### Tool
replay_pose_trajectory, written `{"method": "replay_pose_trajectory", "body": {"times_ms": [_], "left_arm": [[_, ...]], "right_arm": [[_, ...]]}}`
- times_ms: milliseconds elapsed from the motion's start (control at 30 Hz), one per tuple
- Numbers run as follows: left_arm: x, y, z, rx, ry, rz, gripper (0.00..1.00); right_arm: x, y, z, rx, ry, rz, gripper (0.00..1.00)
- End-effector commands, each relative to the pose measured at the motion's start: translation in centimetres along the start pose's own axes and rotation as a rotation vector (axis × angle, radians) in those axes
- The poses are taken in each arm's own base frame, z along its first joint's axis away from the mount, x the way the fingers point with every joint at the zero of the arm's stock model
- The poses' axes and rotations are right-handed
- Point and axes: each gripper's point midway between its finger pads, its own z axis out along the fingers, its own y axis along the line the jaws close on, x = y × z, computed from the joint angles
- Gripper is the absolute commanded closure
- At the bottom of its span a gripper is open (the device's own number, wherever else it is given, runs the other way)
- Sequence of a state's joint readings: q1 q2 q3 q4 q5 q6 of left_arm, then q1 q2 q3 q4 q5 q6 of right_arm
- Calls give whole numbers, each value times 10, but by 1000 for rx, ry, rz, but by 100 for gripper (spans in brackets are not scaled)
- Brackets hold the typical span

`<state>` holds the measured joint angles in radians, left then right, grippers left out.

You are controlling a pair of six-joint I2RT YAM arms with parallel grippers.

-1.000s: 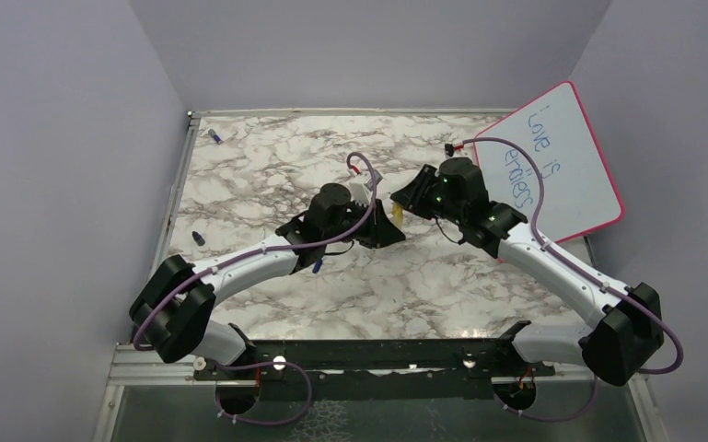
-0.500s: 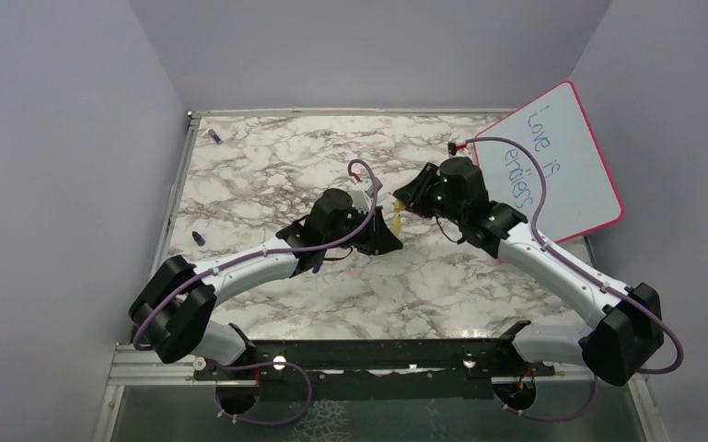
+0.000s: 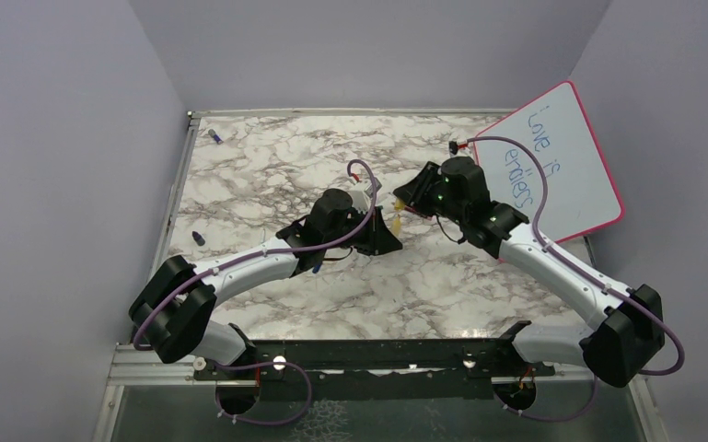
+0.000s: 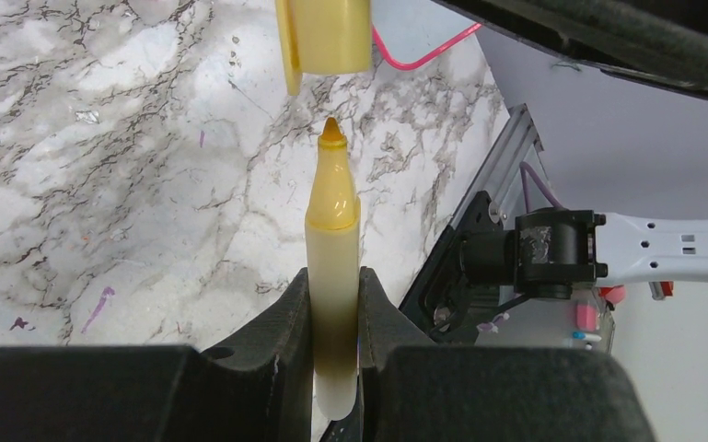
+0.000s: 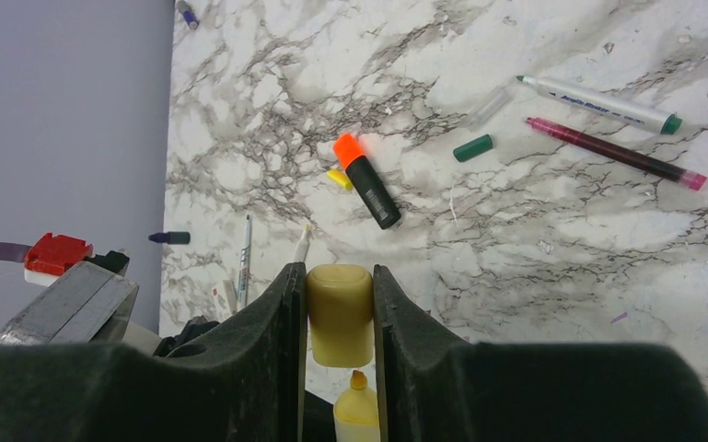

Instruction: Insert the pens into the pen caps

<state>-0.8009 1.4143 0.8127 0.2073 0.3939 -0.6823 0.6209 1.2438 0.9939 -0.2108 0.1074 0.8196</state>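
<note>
My left gripper is shut on a yellow pen, with its orange-yellow tip pointing away from the wrist. My right gripper is shut on a yellow pen cap, open end facing the pen. The cap hangs just beyond the pen tip with a small gap, roughly in line. In the right wrist view the pen tip sits just below the cap. In the top view the two grippers meet above the table's middle.
On the marble lie a black highlighter with an orange end, a green cap, a white pen with a green end, a dark red pen, a small yellow cap and a blue cap. The pink-framed whiteboard leans at the right.
Both grippers have moved a little farther apart. The gap between pen tip and cap is larger.
</note>
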Motion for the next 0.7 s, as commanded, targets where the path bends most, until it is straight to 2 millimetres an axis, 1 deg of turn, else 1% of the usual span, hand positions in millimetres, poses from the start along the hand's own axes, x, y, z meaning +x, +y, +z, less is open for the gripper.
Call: {"method": "replay_pose_trajectory", "body": {"times_ms": [0,400,500,667], "left_arm": [[-16,-18,-2,42,-48,11,100],[-24,-28,-5,79,-67,28,100],[-25,-30,-6,84,-72,34,100],[-27,-25,-5,54,-77,26,100]], "right_arm": [[-4,11,-10,-48,-13,-1,95],[7,3,-6,-38,21,-23,95],[8,4,-6,-42,27,-25,95],[11,9,-9,-72,45,-32,95]]}}
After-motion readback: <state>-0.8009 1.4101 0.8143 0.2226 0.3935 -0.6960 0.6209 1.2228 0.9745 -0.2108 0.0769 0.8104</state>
